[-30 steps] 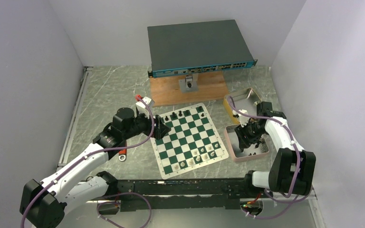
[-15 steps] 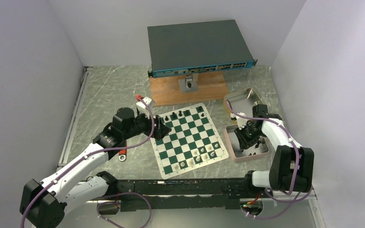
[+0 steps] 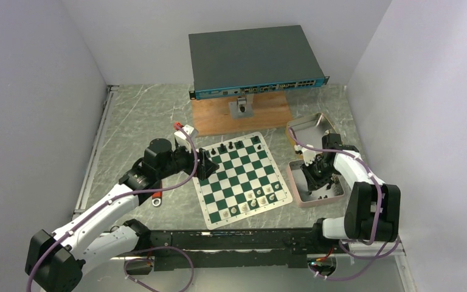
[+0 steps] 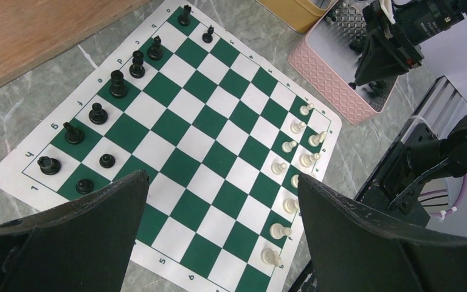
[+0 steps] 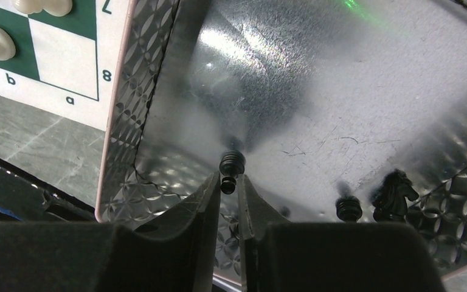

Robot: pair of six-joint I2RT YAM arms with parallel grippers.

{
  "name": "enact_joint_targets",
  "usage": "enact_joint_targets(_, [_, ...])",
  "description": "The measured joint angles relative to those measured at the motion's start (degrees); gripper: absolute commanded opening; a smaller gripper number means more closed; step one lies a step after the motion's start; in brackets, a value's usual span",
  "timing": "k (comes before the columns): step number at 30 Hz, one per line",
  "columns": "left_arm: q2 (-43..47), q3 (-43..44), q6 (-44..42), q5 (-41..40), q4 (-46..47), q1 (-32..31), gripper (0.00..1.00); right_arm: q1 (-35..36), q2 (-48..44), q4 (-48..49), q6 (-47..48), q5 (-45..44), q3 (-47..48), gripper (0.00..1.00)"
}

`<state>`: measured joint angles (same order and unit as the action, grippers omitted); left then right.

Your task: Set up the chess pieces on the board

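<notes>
R pincer (image 5: 228, 182) sits lower in the pink tray (image 3: 307, 202) than 1 s ago, its jaws drawn from approx. half open to nearly shut; L arm unchanged. Wrist view: the R fingertips (image 5: 213, 188) pinch the narrow end of a black pawn (image 5: 231, 163) near the tray's corner, on the board side. A knight (image 5: 394, 191) and a second pawn (image 5: 348, 208) stand close together, to the right of the pincer in this view. L pincer (image 4: 219, 182) hovers over the far-left edge of the board (image 3: 237, 176), jaws fully apart, holding nothing. Black men (image 4: 115, 83) line the board's far rows, incl. three in the second row; white men (image 4: 292, 146) line the side nearest the arms.
</notes>
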<state>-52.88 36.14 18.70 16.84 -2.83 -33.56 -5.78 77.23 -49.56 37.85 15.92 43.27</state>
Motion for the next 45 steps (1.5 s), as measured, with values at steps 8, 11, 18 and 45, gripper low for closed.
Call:
enact_joint_targets(8, [0.39, -0.13, -0.02, -0.17, 0.0, 0.0, 0.97, 0.02, 0.55, -0.07, 0.09, 0.0, 0.0, 0.02])
enact_joint_targets(11, [0.94, -0.13, -0.02, -0.22, -0.02, 0.02, 0.97, 0.11, -0.22, -0.33, 0.24, -0.42, 0.0, 0.0])
enact_joint_targets(18, [1.81, -0.13, 0.0, -0.2, -0.04, 0.0, 0.97, 0.22, -4.33, -3.63, 2.43, -1.01, 2.54, 0.0])
enact_joint_targets(45, [5.25, -0.11, -0.04, -3.21, -2.8, 0.0, 0.97, 22.21, 3.23, -15.43, 9.27, -2.69, 28.98, 0.0])
